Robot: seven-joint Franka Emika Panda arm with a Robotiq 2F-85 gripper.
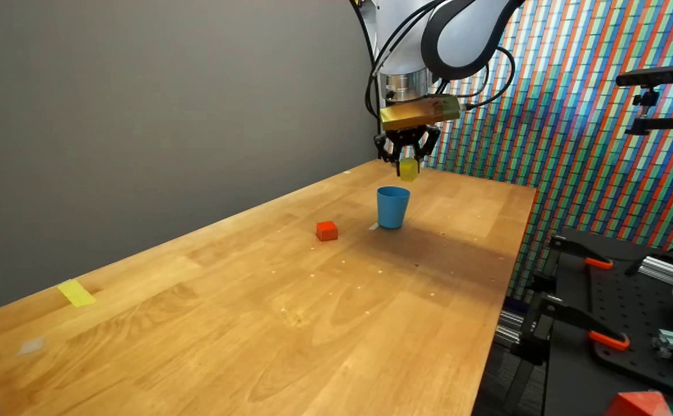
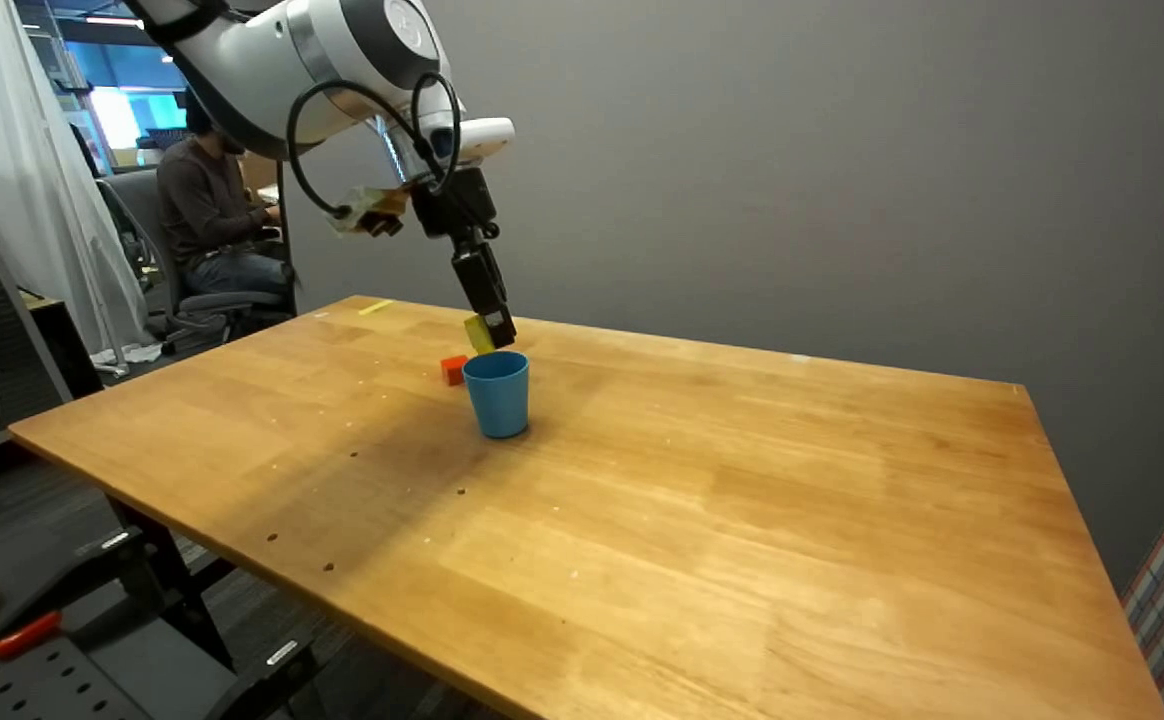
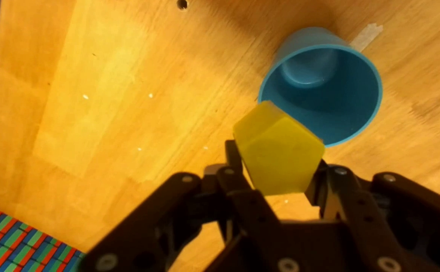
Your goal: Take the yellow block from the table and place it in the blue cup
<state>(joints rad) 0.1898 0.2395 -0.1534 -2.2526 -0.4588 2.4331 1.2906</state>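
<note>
My gripper (image 1: 408, 169) is shut on the yellow block (image 1: 409, 170) and holds it in the air above the blue cup (image 1: 392, 208). The cup stands upright on the light wooden table (image 1: 313, 323). In an exterior view the block (image 2: 479, 335) hangs just above the far rim of the cup (image 2: 498, 402), beside the fingertips (image 2: 498, 330). In the wrist view the block (image 3: 282, 153) sits between both fingers and overlaps the near left rim of the cup (image 3: 350, 102). The visible part of the cup's inside is empty; the block hides part of the rim.
A red block (image 1: 326, 231) lies on the table near the cup; it also shows in an exterior view (image 2: 453, 370). A flat yellow tape piece (image 1: 76, 293) is stuck near the table's edge by the grey wall. A black side table with clamps (image 1: 614, 289) stands beside the table.
</note>
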